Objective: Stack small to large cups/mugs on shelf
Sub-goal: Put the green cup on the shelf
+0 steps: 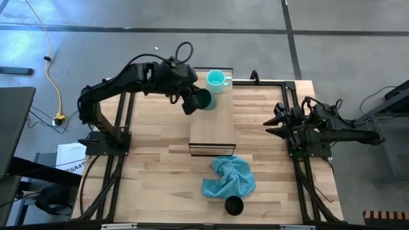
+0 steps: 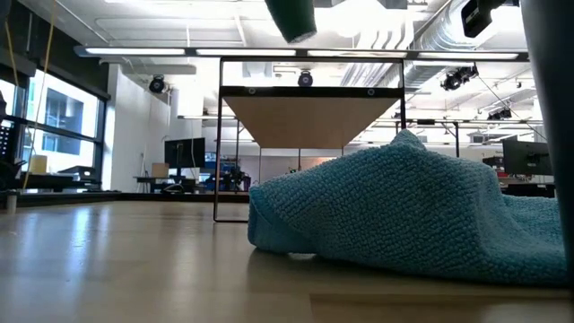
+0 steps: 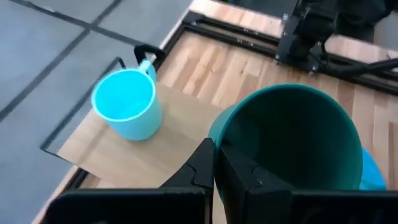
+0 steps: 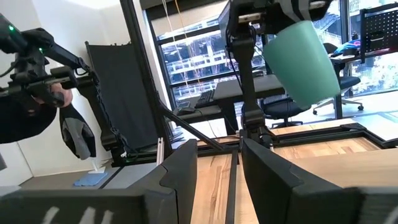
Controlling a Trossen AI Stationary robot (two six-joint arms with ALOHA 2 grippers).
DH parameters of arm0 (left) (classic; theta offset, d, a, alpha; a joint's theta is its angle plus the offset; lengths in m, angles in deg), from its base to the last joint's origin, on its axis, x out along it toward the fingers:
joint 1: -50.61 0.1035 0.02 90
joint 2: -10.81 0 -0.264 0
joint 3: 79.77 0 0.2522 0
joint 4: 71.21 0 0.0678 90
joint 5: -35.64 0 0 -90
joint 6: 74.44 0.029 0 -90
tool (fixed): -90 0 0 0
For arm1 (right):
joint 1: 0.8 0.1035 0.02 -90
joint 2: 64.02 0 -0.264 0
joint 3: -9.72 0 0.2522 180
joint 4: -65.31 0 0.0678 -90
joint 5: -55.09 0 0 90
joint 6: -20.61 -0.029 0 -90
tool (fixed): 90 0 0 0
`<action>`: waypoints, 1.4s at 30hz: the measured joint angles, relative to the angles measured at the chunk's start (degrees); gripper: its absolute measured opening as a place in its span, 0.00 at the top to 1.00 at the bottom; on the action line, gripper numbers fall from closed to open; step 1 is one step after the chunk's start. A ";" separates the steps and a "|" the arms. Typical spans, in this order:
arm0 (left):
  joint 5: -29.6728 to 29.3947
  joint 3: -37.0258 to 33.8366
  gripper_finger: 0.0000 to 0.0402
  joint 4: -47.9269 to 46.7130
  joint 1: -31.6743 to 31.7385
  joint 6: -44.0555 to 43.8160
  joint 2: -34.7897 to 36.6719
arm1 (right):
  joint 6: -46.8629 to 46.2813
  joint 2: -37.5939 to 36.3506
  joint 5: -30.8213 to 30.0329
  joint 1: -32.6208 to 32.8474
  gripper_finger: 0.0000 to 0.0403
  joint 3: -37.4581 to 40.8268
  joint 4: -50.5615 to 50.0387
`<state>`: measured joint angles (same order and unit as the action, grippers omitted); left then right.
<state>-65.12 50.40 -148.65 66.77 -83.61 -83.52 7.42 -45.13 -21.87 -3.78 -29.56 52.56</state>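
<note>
We see left gripper (image 3: 214, 163) clamped on dark green cup's (image 3: 292, 137) rim, airborne near turquoise mug (image 3: 126, 112); right gripper (image 4: 217, 163) fingers apart, empty.

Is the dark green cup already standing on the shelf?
No, in the left wrist view the left gripper holds the dark green cup by its rim above the shelf, where only the turquoise mug stands.

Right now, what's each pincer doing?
Left pincer: shut on the dark green cup, held above the shelf.
Right pincer: open, empty, waiting at the table's right side.
</note>
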 joint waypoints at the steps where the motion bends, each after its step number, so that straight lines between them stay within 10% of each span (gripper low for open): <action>1: 0.66 -0.02 1.00 -0.35 0.02 -0.03 -0.57 | -0.05 -0.01 0.00 0.00 0.70 0.00 0.00; 42: 10.88 -0.12 1.00 -0.85 9.01 -0.11 -10.79 | -0.77 0.11 -0.04 0.00 0.70 0.02 -2.10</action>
<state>-54.24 50.28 -149.50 75.78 -83.72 -94.31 6.65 -45.01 -21.91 -3.78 -29.53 50.47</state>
